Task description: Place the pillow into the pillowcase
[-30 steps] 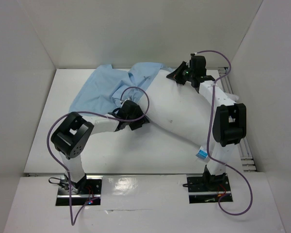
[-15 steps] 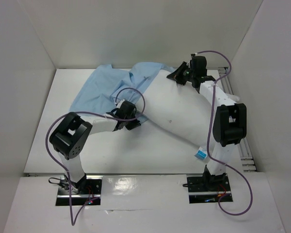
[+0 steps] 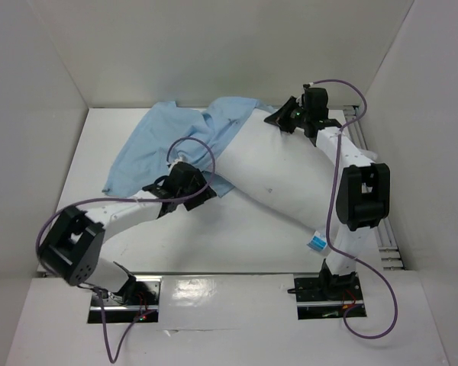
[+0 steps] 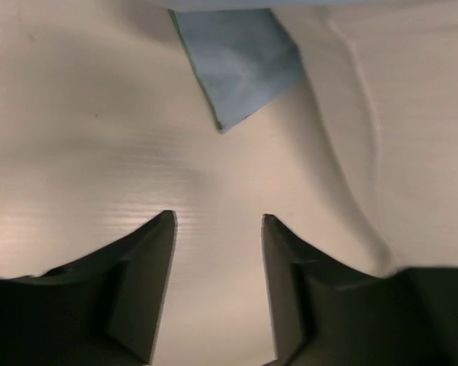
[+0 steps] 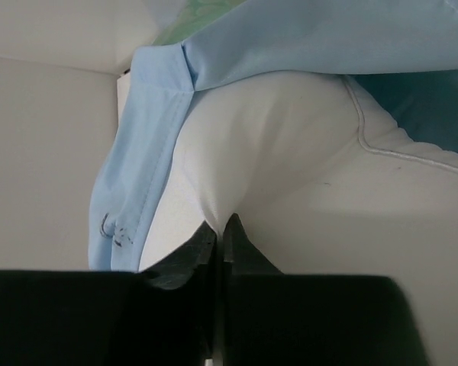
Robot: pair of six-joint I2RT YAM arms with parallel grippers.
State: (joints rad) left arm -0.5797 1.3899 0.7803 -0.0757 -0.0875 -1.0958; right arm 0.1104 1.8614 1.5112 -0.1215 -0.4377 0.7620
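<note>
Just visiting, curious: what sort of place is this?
Likely a robot test cell: plain white walls box in a table, and a left arm and right arm are bolted at its near edge.

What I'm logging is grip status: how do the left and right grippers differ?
The left gripper is open, fingers apart over the table, holding nothing; the right gripper is shut, pinching the pillow. The left sits at the pillow's near-left edge by the pillowcase; the right at its far end. Both work at the pillow's edge.

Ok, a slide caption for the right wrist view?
Right hand pinching a fold of the white pillow, with the pale blue pillowcase draped over its far end.
</note>
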